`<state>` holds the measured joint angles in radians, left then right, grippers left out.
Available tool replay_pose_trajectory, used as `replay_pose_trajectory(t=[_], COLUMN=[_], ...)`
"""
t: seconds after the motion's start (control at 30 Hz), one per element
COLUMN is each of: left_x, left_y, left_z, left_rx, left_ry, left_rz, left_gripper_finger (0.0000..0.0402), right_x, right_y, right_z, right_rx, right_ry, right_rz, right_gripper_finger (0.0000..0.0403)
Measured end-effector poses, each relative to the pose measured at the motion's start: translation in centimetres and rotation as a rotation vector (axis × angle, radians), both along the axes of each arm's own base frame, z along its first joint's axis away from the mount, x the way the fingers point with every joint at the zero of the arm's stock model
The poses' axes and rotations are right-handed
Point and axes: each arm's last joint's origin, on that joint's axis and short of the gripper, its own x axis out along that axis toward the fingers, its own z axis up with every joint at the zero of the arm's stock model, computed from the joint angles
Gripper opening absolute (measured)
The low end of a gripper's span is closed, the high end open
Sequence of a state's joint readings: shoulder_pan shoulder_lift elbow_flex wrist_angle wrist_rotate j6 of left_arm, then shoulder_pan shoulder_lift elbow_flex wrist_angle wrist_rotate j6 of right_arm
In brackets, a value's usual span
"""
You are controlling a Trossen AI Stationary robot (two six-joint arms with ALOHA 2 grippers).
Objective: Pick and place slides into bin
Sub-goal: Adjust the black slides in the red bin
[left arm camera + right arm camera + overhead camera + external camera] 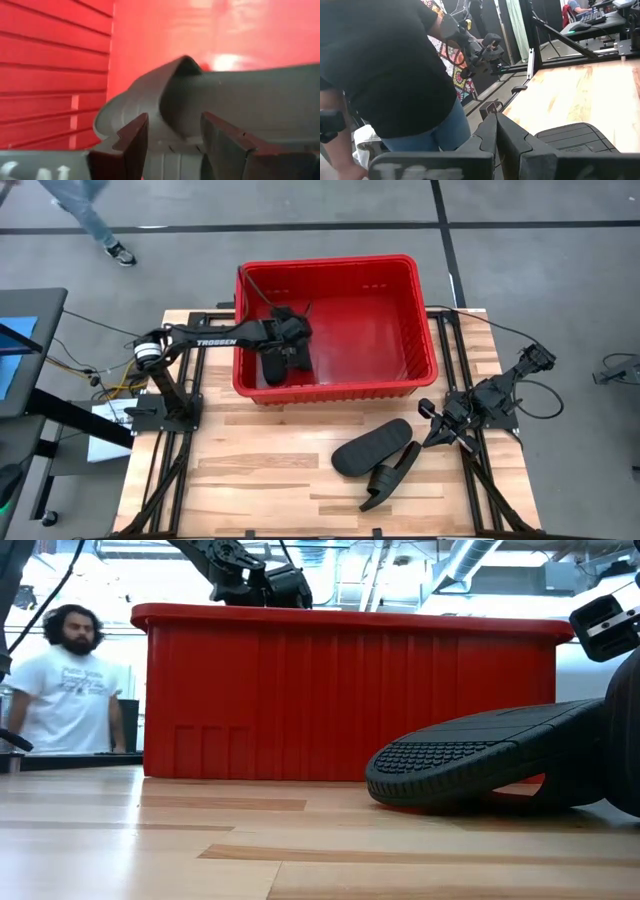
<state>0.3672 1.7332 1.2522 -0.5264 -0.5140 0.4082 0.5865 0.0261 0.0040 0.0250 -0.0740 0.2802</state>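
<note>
The red bin [420,310] stands at the table's far middle. My left gripper [290,340] reaches down into its left part, open, right over a black slide [272,368] that lies on the bin's floor. In the left wrist view, my left gripper [172,150] has its fingers standing on either side of that slide's strap [180,85]. Two more slides [372,448] [392,475] lie on the table in front of the bin. One leans on the other [480,755]. My right gripper [432,435] is shut and empty, just right of them. My left gripper comes at the slide in the bin from above, its open fingers [132,145] on either side of the strap. I cannot tell whether they touch it. The slide lies on the bin's floor.
The bin's right half [370,330] shows bare floor. Bare table [250,470] lies left of the two slides. A person [70,690] stands behind the table, and another person [395,65] stands close in the right wrist view.
</note>
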Motion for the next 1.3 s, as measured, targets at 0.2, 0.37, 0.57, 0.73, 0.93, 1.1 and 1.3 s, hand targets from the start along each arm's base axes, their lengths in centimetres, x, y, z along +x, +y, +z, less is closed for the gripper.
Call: replay_pose_trajectory(t=[0.2, 0.37, 0.57, 0.73, 0.93, 1.1, 1.3], left_x=[0.07, 0.1, 0.11, 0.14, 0.15, 0.13, 0.4], left_y=[0.21, 0.33, 0.38, 0.35, 0.33, 0.35, 0.06], left_z=[-0.41, -0.46, -0.42, -0.44, -0.45, -0.43, -0.32], left_rx=[0.005, 0.045, 0.057, 0.041, 0.043, 0.055, 0.082], left_ry=[0.015, 0.037, 0.037, 0.031, 0.042, 0.05, 0.055], left_rz=[0.009, 0.02, 0.027, 0.016, 0.0, 0.003, -0.017], left_gripper_finger=[0.0171, 0.0169, 0.0116, 0.0029, 0.0002, 0.0, 0.0], right_x=[0.0, 0.0, 0.0, 0.0, 0.0, 0.0, 0.0], right_y=[0.0, 0.0, 0.0, 0.0, 0.0, 0.0, 0.0], right_z=[0.01, 0.0, 0.0, 0.01, 0.0, 0.01, 0.01], right_rx=[0.0, 0.0, 0.0, 0.0, 0.0, 0.0, 0.0], right_ry=[0.0, 0.0, 0.0, -0.001, 0.0, 0.0, 0.0], right_rz=[0.0, 0.0, 0.0, 0.0, 0.0, 0.0, 0.0], right_gripper_finger=[0.0, 0.0, 0.0, 0.0, 0.0, 0.0, 0.0])
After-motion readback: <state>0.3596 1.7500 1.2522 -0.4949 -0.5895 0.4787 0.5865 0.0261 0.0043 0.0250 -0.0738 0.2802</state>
